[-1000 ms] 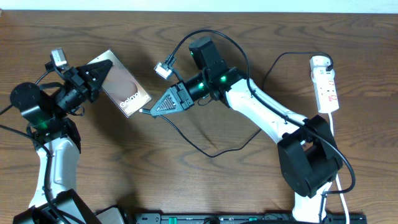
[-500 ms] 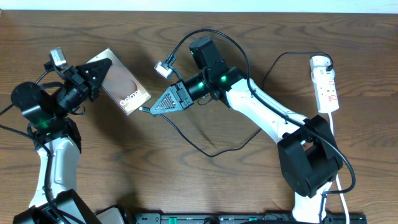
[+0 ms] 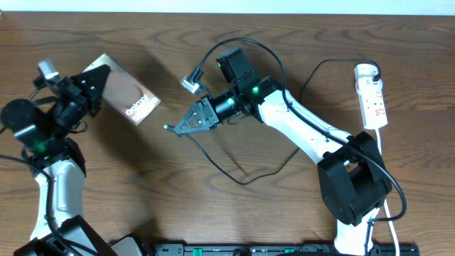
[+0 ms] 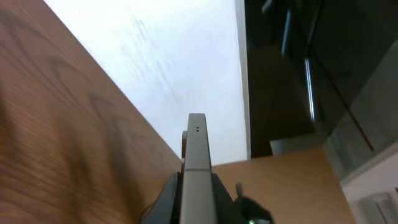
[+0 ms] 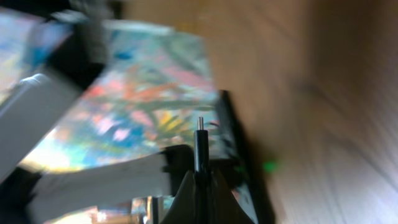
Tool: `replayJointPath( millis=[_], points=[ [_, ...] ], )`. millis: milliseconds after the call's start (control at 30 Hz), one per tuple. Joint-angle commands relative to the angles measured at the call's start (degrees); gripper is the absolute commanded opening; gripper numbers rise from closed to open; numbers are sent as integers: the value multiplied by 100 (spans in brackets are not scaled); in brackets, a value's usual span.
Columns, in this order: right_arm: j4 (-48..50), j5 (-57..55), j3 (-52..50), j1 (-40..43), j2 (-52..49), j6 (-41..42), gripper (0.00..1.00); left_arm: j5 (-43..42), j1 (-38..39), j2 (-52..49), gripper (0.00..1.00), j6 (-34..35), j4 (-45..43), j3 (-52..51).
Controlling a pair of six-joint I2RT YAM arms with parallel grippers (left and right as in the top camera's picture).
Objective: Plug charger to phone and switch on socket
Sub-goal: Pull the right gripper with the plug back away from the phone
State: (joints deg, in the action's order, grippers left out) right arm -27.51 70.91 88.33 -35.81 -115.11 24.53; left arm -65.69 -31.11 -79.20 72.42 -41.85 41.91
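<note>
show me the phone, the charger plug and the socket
phone point(image 3: 126, 92), overhead view, middle of its glossy face
charger plug point(image 5: 199, 149), right wrist view, dark shaft below the tip
socket point(image 3: 374, 99), overhead view, middle of the white strip

Overhead evenly lit, sharp; right wrist view motion-blurred.

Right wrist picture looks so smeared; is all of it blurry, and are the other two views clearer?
Right wrist: the charger's plug tip is fairly sharp, but everything behind smears into colourful streaks and blurred wood. Left wrist: the phone, seen edge-on, is crisp; the table beside it is soft. Overhead: sharp throughout, with a pale sheen on the phone's face.
</note>
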Motion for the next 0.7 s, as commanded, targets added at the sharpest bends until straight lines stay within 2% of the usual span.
replayJointPath(
  millis=[0,200,433,500,667],
  points=[
    [-732,-2037,-2,39,33,-387,1,-205,-348,55,7,181,-70,52],
    [-1720,-4358,13,354,35,-168,1,-507,-601,55,7,175,-70,52],
    [-2848,-7639,-17,710,33,645,1,-588,-599,55,7,107,-70,52],
    [-2935,-7956,-197,710,33,719,1,-590,-599,55,7,107,-70,52],
    [-2688,-7853,-839,638,31,1051,1,-667,-599,55,7,107,-70,52]
  ],
)
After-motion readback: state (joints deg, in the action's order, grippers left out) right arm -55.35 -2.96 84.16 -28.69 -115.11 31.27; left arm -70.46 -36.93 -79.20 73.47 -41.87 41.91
